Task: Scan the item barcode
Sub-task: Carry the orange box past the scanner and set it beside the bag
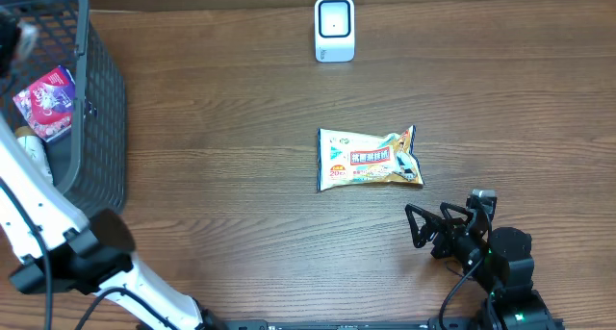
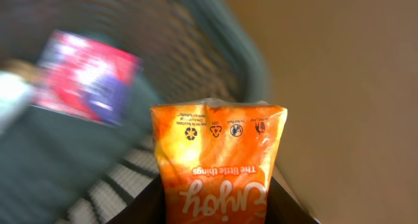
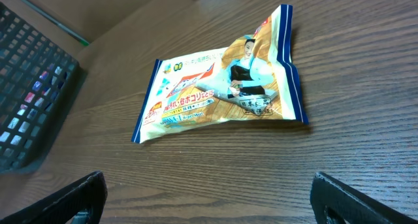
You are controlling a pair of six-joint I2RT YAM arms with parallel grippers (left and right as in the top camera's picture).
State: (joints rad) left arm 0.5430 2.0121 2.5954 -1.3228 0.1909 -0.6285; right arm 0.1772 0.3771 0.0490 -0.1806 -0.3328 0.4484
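- Left tool (image 2: 217, 185): jaws closed on the lower part of the orange packet (image 2: 219, 145), held over the basket (image 2: 196, 67).
- Right tool (image 3: 215, 198): wide open, empty, low over the bench (image 1: 241, 224).
- Step: clear the basket rim, then turn the barcode face to the scanner (image 1: 335, 27); no barcode is visible yet.
- Packet: glossy orange foil, white lettering, recycling marks by the seal.

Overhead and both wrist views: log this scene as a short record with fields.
scanner: upright, far centre of the table
wipes packet: flat, mid-table, untouched
basket: far left, red packet inside
left end effector: at the basket, shut on an orange packet
right end effector: open, empty, just short of the wipes packet
scan: not yet done
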